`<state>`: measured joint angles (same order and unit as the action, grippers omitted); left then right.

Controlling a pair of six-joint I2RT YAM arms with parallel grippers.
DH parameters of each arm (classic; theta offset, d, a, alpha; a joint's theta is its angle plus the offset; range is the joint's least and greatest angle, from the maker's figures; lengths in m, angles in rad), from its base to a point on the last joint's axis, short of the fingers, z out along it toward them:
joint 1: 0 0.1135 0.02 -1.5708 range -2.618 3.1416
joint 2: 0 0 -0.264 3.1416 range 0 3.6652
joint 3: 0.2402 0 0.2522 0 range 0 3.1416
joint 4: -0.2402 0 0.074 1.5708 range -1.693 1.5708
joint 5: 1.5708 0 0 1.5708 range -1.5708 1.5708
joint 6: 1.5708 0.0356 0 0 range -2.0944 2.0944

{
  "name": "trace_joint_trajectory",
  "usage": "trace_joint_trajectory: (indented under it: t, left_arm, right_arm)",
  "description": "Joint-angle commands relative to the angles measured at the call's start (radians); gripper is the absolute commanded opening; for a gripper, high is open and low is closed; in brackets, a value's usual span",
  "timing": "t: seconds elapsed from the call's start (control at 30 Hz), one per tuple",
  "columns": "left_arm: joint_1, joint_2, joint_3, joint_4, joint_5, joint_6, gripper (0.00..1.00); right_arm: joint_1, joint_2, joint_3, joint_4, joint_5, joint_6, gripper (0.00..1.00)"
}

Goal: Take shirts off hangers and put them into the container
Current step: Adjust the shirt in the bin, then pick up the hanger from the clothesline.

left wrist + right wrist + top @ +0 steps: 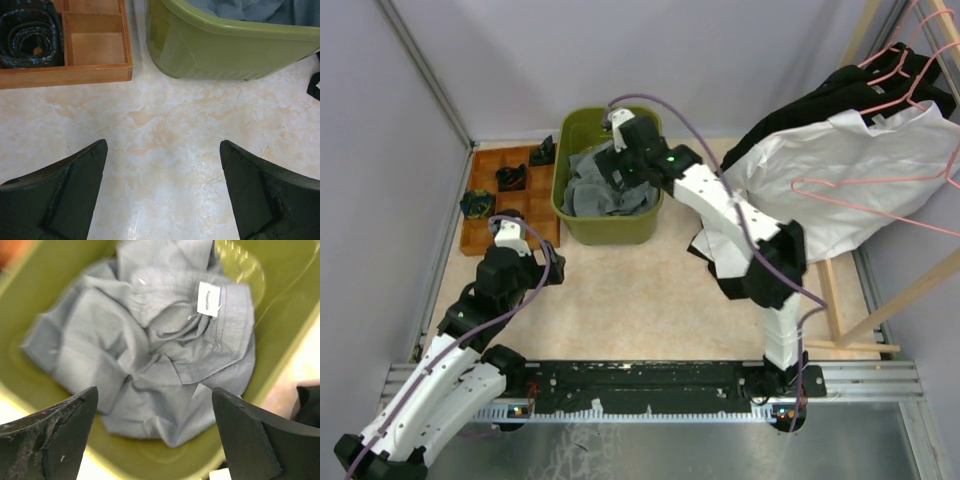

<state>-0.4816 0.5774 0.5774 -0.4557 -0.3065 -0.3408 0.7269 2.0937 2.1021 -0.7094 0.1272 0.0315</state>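
Above the container: the right gripper [155, 402] hangs over the olive-green container [610, 232], at the far middle of the table [165, 115]
Right jaws: spread wide, nothing between them, both fingers clear of the cloth below
Left jaws: the left gripper [162, 150] is also spread wide, holding nothing, well above bare table near the container's near-left corner
Grey shirt: the grey shirt [150, 365] lies crumpled inside the container, off any hanger and covering most of the bottom
Grey shirt, direction: bunched, with no clear long axis; its white neck label [209, 299] faces up, toward the upper right of the right wrist view
Container, axis: upright, opening up; in the top view its longer side seems to run from near to far
White shirt: the white shirt [880, 170] hangs at the wooden rack [840, 300] on the right, well apart from the container
Black shirts: the black shirts [840, 100] hang behind and above the white one
Hangers: the pink hangers [880, 212] are at the rack; one lies across the white shirt, long axis about left to right, hook at the right edge
Tray: a brown wooden tray [65, 75] sits just left of the container, with a rolled black item [27, 32] in one compartment
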Motion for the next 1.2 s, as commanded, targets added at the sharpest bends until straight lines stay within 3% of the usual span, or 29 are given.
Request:
trace_joint_trajectory:
  t: [0.0, 0.3, 0.6, 0.77, 0.9, 1.07, 1.17]
  left_arm:
    - [0.001, -0.016, 0.043, 0.019, 0.060, 0.031, 0.99]
    - [0.002, 0.017, 0.096, 0.024, 0.190, -0.029, 0.99]
    - [0.001, 0.033, 0.158, 0.100, 0.261, -0.088, 0.99]
    - [0.001, 0.069, 0.185, 0.221, 0.417, -0.079, 0.99]
    - [0.000, 0.136, 0.196, 0.380, 0.569, -0.071, 0.99]
    - [0.001, 0.316, 0.271, 0.519, 0.750, -0.058, 0.95]
    - [-0.006, 0.457, 0.348, 0.593, 0.836, -0.086, 0.91]
  right_arm:
    - [0.016, -0.351, -0.296, 0.291, -0.139, -0.027, 0.99]
    - [0.020, -0.779, -0.932, 0.731, -0.417, -0.075, 0.99]
    - [0.041, -1.035, -1.414, 0.974, -0.783, -0.135, 0.97]
    - [0.108, -1.116, -1.659, 1.037, -0.713, -0.194, 0.99]
    - [0.127, -1.100, -1.762, 1.044, -0.675, -0.172, 0.97]
    - [0.131, -1.067, -1.853, 1.150, -0.497, -0.036, 0.95]
    - [0.131, -1.055, -1.892, 1.232, -0.473, 0.014, 0.95]
